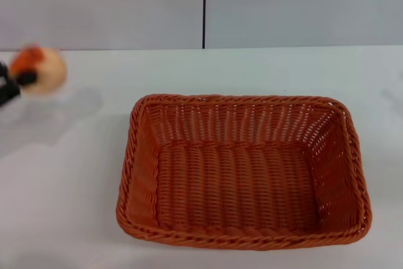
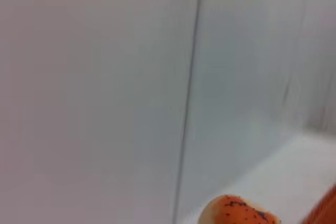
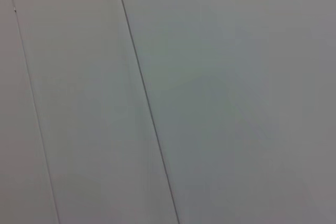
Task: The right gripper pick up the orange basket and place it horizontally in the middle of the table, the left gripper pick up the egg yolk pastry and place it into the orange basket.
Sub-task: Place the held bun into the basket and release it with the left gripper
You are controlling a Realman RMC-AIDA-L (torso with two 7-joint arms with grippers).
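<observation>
The orange basket [image 1: 242, 171] lies flat and lengthwise in the middle of the table [image 1: 75, 187], and it is empty. At the far left, the egg yolk pastry [image 1: 39, 69] hangs above the table with its shadow beneath it. My left gripper [image 1: 22, 80] is shut on it, with only black finger parts showing at the picture's edge. The left wrist view shows the pastry [image 2: 239, 212] close up, cream with an orange speckled top, and a corner of the basket [image 2: 326, 209]. The right gripper is out of view; its wrist view shows only wall.
A grey panelled wall [image 1: 126, 4] with a dark vertical seam [image 1: 204, 7] stands behind the table. White tabletop lies between the pastry and the basket's left rim.
</observation>
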